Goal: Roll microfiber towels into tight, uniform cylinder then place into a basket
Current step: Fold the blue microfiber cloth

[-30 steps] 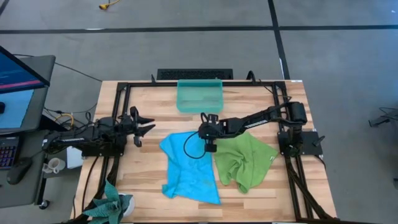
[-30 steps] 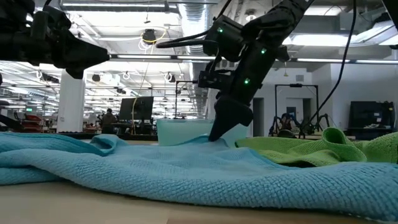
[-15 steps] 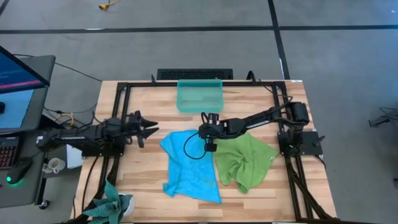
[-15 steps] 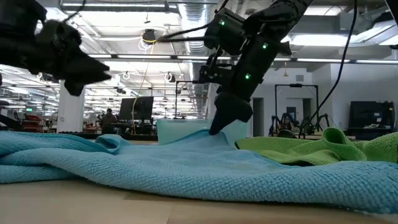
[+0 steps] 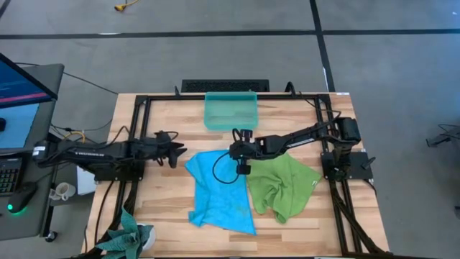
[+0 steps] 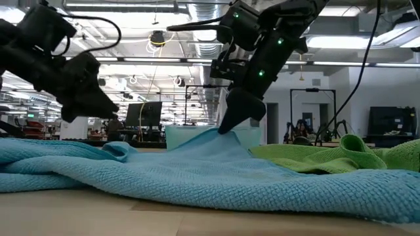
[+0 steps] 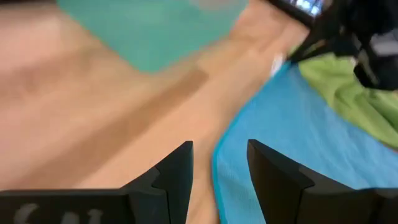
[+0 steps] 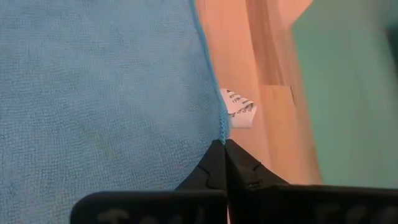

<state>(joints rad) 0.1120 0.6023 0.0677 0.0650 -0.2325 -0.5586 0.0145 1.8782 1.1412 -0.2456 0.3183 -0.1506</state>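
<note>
The sky-blue towel (image 5: 219, 191) lies spread on the table's middle, and the lime-green towel (image 5: 282, 185) lies crumpled to its right. The teal basket (image 5: 231, 110) stands at the far edge. My right gripper (image 5: 243, 167) is shut on the blue towel's far right edge. My left gripper (image 5: 178, 151) hovers open just left of the blue towel's far left corner. In its wrist view the fingers (image 7: 217, 168) have nothing between them, and the blue towel (image 7: 298, 137) lies just ahead. My right gripper pinches the blue towel's hemmed edge (image 8: 219, 127) between its two shut fingertips, near the far right corner and beside a white label (image 8: 239, 109). The fingers slant down from the table's right. The pinched edge stands up in a small peak (image 6: 216, 134); the rest of the towel lies on the table.
A potted plant (image 5: 129, 234) sits at the near left corner. A monitor (image 5: 21, 93) and a mug (image 5: 63, 191) stand on a side desk off the table's left. A black frame (image 5: 215, 95) rims the table. Bare wood lies between the basket and the towels.
My left arm has stretched out toward the table's right, bringing its gripper down and close to the blue towel's far left corner, and the gripper has rolled about its own axis. My right gripper has stayed shut on the towel's edge.
</note>
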